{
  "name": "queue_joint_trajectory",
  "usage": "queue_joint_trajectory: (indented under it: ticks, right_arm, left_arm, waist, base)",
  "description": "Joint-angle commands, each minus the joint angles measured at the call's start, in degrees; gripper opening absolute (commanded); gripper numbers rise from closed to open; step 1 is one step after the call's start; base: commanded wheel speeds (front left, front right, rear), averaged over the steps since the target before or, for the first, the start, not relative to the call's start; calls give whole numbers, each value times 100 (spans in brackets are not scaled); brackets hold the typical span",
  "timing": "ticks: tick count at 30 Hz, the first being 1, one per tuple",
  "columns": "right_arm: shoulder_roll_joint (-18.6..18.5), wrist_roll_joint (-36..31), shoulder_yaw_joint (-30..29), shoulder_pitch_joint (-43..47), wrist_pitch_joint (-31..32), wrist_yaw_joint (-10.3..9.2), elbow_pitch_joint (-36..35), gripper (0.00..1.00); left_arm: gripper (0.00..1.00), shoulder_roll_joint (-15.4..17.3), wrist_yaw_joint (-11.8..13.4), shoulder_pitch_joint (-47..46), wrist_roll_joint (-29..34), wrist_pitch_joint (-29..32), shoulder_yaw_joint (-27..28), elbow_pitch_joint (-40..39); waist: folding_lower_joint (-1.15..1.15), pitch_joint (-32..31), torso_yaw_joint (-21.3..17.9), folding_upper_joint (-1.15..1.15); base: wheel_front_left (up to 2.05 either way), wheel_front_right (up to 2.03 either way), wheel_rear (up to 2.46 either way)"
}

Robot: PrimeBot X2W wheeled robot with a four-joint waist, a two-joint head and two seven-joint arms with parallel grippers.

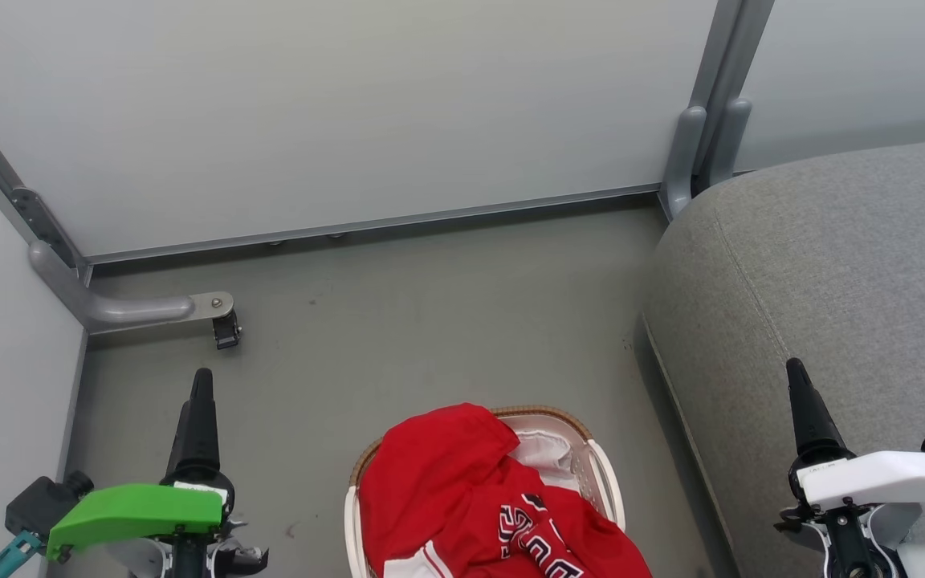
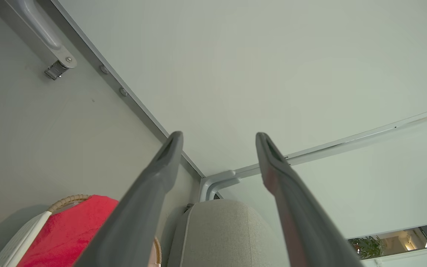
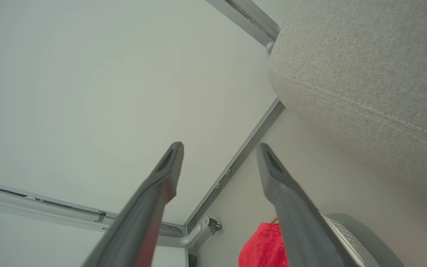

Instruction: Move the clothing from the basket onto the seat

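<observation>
Head view: red jerseys [image 1: 450, 490] lie heaped in the basket [image 1: 605, 474] on the floor [image 1: 430, 321], between my left pincer [image 1: 199, 397] and right pincer [image 1: 801, 389], both spread wide and empty (left looks nearer); the seat [image 1: 832, 265] lies rightward.

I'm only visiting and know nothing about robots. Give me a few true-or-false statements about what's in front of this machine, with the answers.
1. The red clothing lies in the basket. True.
2. The left pincer grips the clothing. False: it is open, holds nothing, and is apart from the basket.
3. The grey seat is on the robot's right of the basket. True.
4. The basket stands on the seat. False: it stands on the floor beside the seat.
5. The right pincer is shut. False: its fingers stand wide apart.
</observation>
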Motion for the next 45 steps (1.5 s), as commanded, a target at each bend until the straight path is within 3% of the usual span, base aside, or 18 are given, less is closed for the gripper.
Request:
queue_joint_trajectory:
  ticks: [1, 20, 45]
  right_arm:
    - [-46, -238, 12, -63, -70, 1, -104, 100]
    - [-60, -2275, 368, 18, -419, 1, -275, 100]
    - [-75, -3790, 620, -30, -778, 1, 11, 100]
  left_arm:
    - [100, 39, -17, -39, 249, -58, -12, -102]
    - [100, 51, -24, 118, 2106, -402, -177, -72]
    - [100, 65, -31, 160, 3487, -767, -391, 129]
  waist:
    - [0, 2, 0, 6]
    - [0, 26, 27, 8]
    - [0, 56, 66, 12]
  base:
    - [0, 0, 0]
    - [0, 0, 0]
    - [0, 0, 0]
